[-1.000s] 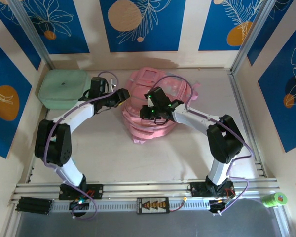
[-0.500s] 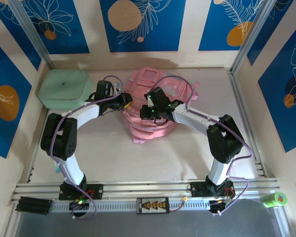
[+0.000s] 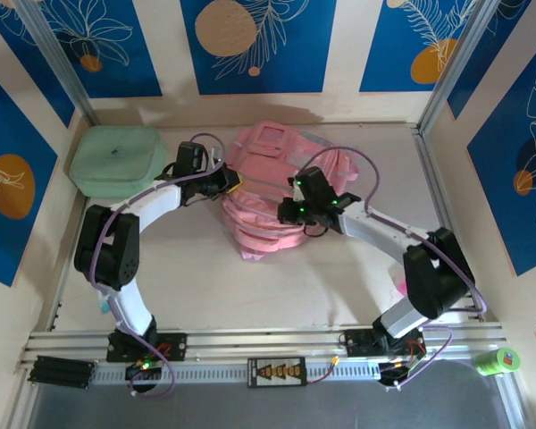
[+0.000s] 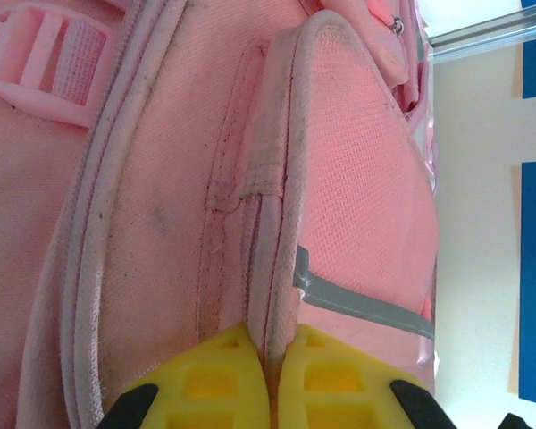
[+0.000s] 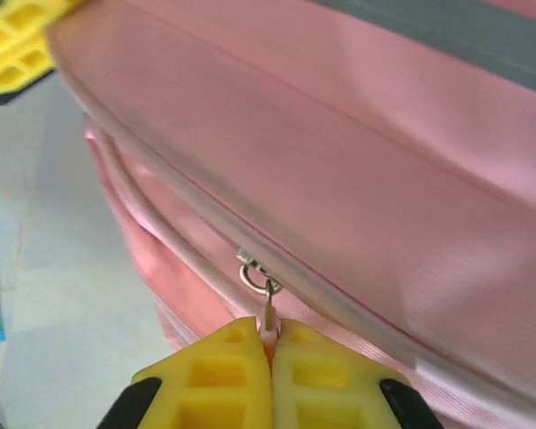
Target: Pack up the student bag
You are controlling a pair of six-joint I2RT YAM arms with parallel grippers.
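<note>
A pale worktop boxed in by cream walls with blue panels printed with orange discs and white leaves. The large soft pink fabric student bag lies flat at the far centre, slightly right of a mint green rounded rectangular case that sits well apart at the far left.

The left tool meets the bag's left side. In the left wrist view its yellow fingertips are pressed together on a raised piped seam. This appears to be the rim of a front pocket, though the close view does not settle which one. The right tool reaches in from the right. In the right wrist view its fingertips are pinched on the small metal zip pull, which hangs from a slider on a curved zip line.

Handling, as judged:
- **Body:** the bag is limp and slack, so it will sag, fold and drag across the worktop rather than hold its shape.
- **Weight:** it looks light for its bulk.
- **Fragility:** nothing about it is fragile.
- **Surfaces:** the smooth panels offer little purchase.
- **Grips:** the piping, straps and zip pulls are the sound places to take hold.
- **Opening a zip:** one tool should anchor the fabric near the zip while the other draws the pull along the track, because otherwise the cloth simply follows.
- **Risk:** the pull is thin and could slip from the fingertips under a sideways tug.
</note>
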